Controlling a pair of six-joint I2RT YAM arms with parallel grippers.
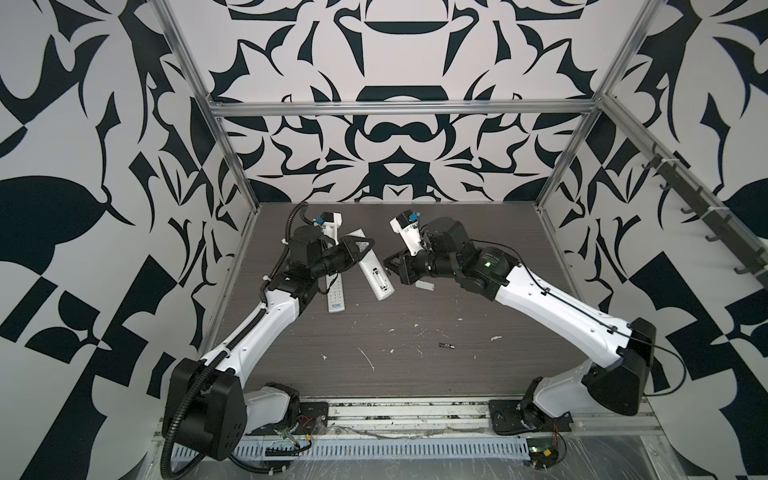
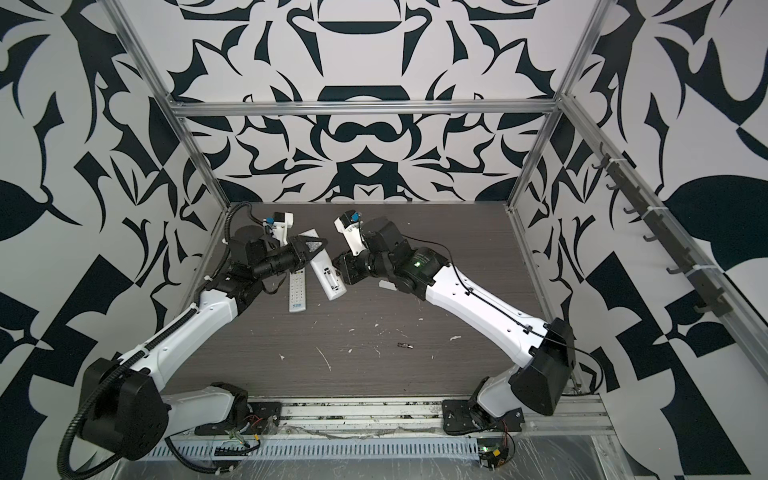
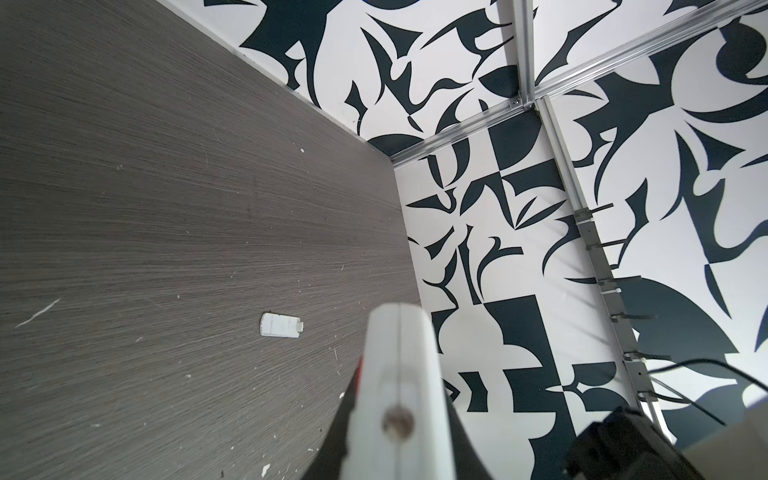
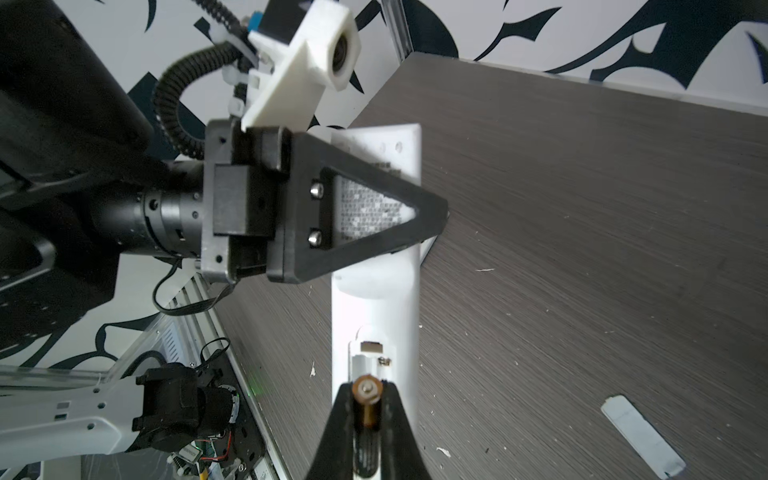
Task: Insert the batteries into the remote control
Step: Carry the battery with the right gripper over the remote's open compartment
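White walls [image 1: 399,158] printed with large black leaf-like shapes fill the top, left and right of both top views. Silver aluminium frame bars [image 1: 399,109] run along their joins, 1 of them horizontal across the upper middle. A dark hook rail [image 2: 665,235] slants down the right wall. The table [image 1: 415,374], dark grey wood grain, fills the lower middle, flecked with white scraps [image 1: 368,359]. Along the bottom edge lie aluminium rails [image 1: 407,411] and a slotted cable duct [image 1: 374,451]. The light is even and soft.
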